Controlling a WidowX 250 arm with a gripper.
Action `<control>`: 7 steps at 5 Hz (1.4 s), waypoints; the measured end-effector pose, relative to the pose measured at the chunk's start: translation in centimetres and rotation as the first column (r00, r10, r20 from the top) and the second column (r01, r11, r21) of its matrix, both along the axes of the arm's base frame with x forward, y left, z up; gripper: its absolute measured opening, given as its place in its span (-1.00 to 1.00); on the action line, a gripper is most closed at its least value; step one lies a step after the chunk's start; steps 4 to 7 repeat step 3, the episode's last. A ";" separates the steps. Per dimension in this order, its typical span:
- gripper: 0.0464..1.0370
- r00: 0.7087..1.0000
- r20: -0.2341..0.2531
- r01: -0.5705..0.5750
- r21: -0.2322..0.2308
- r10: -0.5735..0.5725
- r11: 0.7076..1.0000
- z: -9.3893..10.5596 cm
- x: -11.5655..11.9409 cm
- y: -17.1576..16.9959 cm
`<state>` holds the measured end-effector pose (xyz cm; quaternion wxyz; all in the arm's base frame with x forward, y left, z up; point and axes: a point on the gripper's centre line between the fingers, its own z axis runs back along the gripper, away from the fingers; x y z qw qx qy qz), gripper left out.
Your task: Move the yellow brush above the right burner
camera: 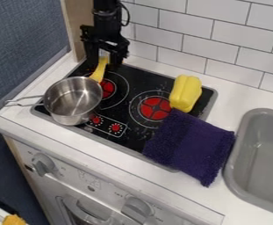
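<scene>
We see one black gripper (105,55) in the upper left of the frame, hanging down over the back of the cooktop (127,137). One yellow brush (98,72) is the task's thing; we find its upper end right at the gripper, and it slants down to the pot's far rim. We cannot tell whether the gripper holds the brush or stands wide around it. We count one metal pot (73,100), left of centre, with one wire handle (24,101) pointing to the left edge of the frame; inside the pot we see bare, shiny metal. Two red burners show: the left burner (106,88), beside the pot, and the right burner (155,108), just right of centre. Two small red dials sit below them. One ridged yellow block (185,93) lies right of the upper centre, at the right burner's upper right. One purple cloth (191,143), right of centre and lower down, spreads from the cooktop onto the white counter (112,160). We see one grey sink (239,178) at the right edge, its plain basin in view. Along the bottom we count two large grey knobs (43,164), and in the lower left corner one orange-yellow thing (13,219), cut off by the edge.
</scene>
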<state>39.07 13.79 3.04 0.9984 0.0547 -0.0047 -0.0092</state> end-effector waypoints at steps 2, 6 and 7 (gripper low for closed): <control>0.93 0.995 0.091 0.036 -0.028 -0.033 0.999 3.4 -0.7 -0.4; 0.93 0.995 0.090 0.048 -0.037 -0.044 0.998 3.6 -1.3 -0.4; 0.93 0.995 0.090 0.048 -0.037 -0.044 0.998 3.6 -1.3 -0.4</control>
